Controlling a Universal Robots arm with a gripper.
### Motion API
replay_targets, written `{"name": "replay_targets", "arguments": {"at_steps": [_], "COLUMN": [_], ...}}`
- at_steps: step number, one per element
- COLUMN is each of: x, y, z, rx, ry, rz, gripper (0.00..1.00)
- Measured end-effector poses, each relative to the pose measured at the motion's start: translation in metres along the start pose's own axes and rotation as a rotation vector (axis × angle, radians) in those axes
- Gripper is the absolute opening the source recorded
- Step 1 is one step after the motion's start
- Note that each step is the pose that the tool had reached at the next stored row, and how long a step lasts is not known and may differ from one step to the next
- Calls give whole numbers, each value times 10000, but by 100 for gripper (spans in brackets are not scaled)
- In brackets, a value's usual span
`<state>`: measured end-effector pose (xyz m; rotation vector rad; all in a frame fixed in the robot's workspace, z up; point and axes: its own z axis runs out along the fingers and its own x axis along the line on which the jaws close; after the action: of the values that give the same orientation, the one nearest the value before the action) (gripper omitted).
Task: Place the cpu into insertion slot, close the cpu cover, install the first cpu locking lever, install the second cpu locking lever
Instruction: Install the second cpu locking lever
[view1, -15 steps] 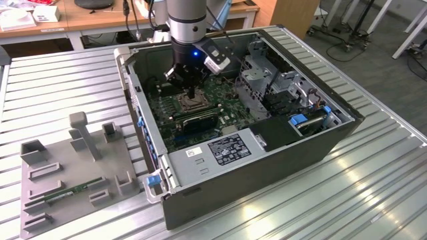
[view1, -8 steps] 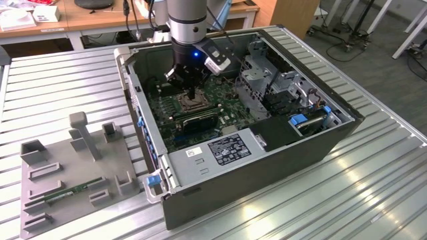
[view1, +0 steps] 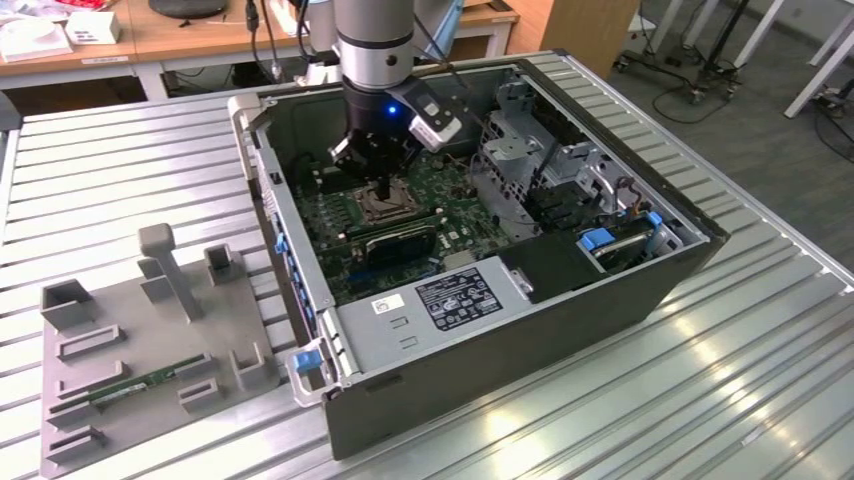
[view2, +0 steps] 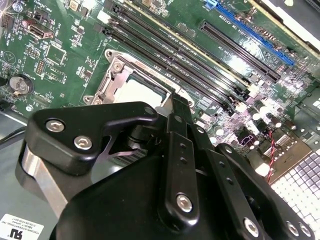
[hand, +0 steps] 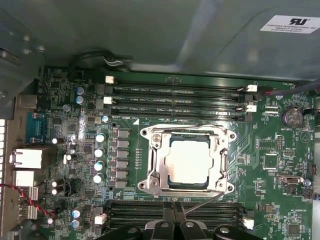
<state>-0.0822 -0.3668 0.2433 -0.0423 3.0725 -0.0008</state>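
Note:
The cpu, a dull silver-tan square, lies flat in the insertion slot on the green motherboard. The silvery cpu cover is down over it, framing its top. A thin locking lever slants out from the socket's edge toward my fingertips. My gripper is shut, its narrow tips just beside that socket edge where the lever's free end is. In the second wrist view my gripper hides part of the cpu. In the exterior view my gripper hangs inside the open case, right over the socket.
Long black memory slots run along both sides of the socket. Upright capacitors stand beside it. The case walls and a metal drive cage hem in the arm. Outside, a grey fixture holds a green memory stick.

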Motion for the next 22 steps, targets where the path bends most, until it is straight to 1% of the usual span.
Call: {"name": "replay_targets", "arguments": {"at_steps": [13,17,22], "x": [25,26,50], "y": [-19,-39,-44], "z": [-2,-2,4], "rx": [0,-1,-1], "ry": [-7,-8,-26], "rz": [1,0,0], "gripper": [11,11,11]}}
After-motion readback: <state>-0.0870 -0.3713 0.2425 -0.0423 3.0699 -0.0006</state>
